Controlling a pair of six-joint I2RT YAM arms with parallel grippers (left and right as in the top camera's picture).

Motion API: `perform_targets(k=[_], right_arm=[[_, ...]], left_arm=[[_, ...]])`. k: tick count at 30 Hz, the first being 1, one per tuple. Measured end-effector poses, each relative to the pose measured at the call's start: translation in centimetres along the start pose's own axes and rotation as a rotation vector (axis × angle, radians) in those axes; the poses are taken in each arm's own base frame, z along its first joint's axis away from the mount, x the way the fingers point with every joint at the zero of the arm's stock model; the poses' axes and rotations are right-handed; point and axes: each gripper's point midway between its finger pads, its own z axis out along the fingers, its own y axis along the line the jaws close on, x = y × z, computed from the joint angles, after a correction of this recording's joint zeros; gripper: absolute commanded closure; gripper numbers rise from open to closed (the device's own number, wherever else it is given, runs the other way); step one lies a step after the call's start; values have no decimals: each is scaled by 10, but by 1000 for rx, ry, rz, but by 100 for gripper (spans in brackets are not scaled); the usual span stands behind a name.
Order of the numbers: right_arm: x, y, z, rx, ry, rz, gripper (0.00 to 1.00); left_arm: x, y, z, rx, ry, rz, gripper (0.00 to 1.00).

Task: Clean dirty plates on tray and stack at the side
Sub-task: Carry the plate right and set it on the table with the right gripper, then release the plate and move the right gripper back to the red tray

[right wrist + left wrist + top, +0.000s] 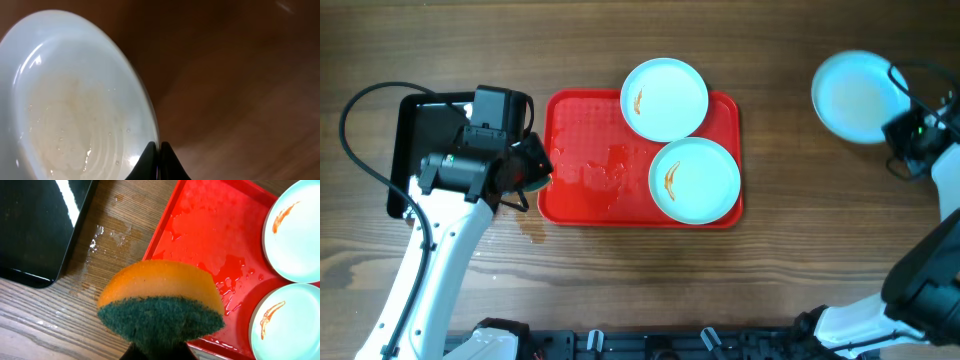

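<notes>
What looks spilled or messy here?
Water is puddled on the bare left part of the red tray, and drops wet the wooden table beside it. The two plates on the tray carry orange sauce smears.

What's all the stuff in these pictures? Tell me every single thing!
smeared plates: two, pale mint-white with orange-brown smears, on the red tray's right half
third plate: one, pale, wet, no smear showing, far right of the table
red tray: one, red, middle of the table, wet
black tray: one, glossy black, left of the red tray
sponge: one, orange with a green scrub side, over the red tray's left edge
water drops: several, clear, on the wood between the trays
table: one, brown wood, under everything
left hand: one, black, shut on the sponge
right hand: one, black, pinching the third plate's rim
</notes>
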Motion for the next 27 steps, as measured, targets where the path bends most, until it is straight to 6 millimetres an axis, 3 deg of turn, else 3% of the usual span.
perform_targets(k=[3, 4, 5, 7, 8, 11, 14, 20, 23, 27], right_arm=[[10, -32, 18, 61, 40, 61, 95], [12, -38, 21, 73, 47, 71, 85], [13, -43, 25, 83, 53, 82, 68], [13, -47, 27, 93, 54, 91, 14], [12, -48, 27, 95, 52, 96, 0], [11, -42, 28, 65, 51, 97, 0], [17, -20, 28, -59, 99, 96, 0], [38, 73, -3, -506, 222, -19, 0], [74, 131, -32, -630, 282, -187, 0], [136, 195, -56, -630, 364, -408, 0]], left_arm=[[0, 0, 0, 0, 0, 0, 96], [0, 0, 0, 0, 0, 0, 96], [0, 0, 0, 0, 0, 0, 96], [0, 0, 0, 0, 0, 0, 96], [0, 0, 0, 0, 0, 0, 96], [0, 0, 0, 0, -1, 0, 96], [0, 0, 0, 0, 0, 0, 96], [0, 0, 0, 1, -1, 0, 96], [-2, -1, 0, 5, -7, -1, 96], [-2, -1, 2, 2, -3, 0, 96]])
